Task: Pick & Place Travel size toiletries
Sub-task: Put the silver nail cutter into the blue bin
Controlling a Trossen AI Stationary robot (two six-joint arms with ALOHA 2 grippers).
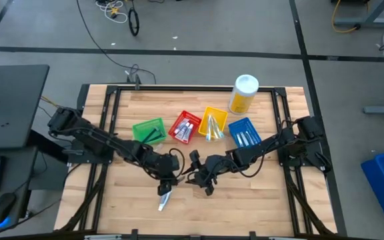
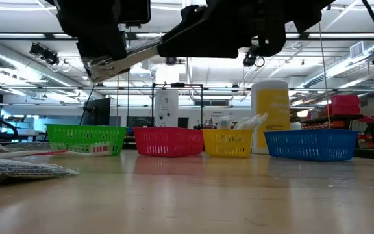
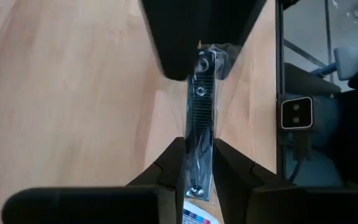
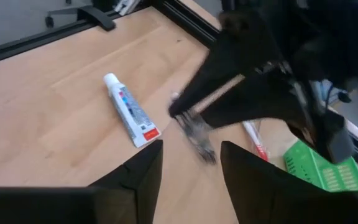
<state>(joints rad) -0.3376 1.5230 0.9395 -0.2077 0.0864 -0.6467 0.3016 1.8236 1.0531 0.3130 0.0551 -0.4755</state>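
Nearest the low camera, I logged a silvery packet (image 2: 21, 170) lying flat on the counter (image 2: 193, 201), cut off at the picture's edge; its print was too blurred to read. Behind it lay a slim toothbrush (image 2: 31, 153) with a red part, only partly visible.

Left gripper (image 1: 167, 181): fingers (image 3: 169, 165) clamped on a black razor stick (image 3: 201, 124) in clear wrap, ribbed along its length, held clear of the counter in the low view. Its far end showed in front of a dark blurred shape, the right gripper's fingers. A printed corner of another item showed beneath the fingers, too little to identify.

Right gripper (image 1: 202, 180): just beside the left one, near the counter's middle. Its fingers (image 4: 135, 177) stood apart with the far end of the wrapped stick between their tips. Past them I noted a white mini toothpaste tube (image 4: 130, 110) with a red end, lying flat and apart from both grippers. The left arm crossed that view as a smeared dark mass, covering most of the toothbrush beyond.

Farther back, in a row: green bin (image 1: 149, 131), red bin (image 1: 185, 127), yellow bin (image 1: 212, 124), blue bin (image 1: 245, 133). All four held items in the overhead view; individual pieces were too small to sort. Farthest, a yellow bottle (image 1: 243, 93) with a white cap stood upright behind the yellow and blue bins.
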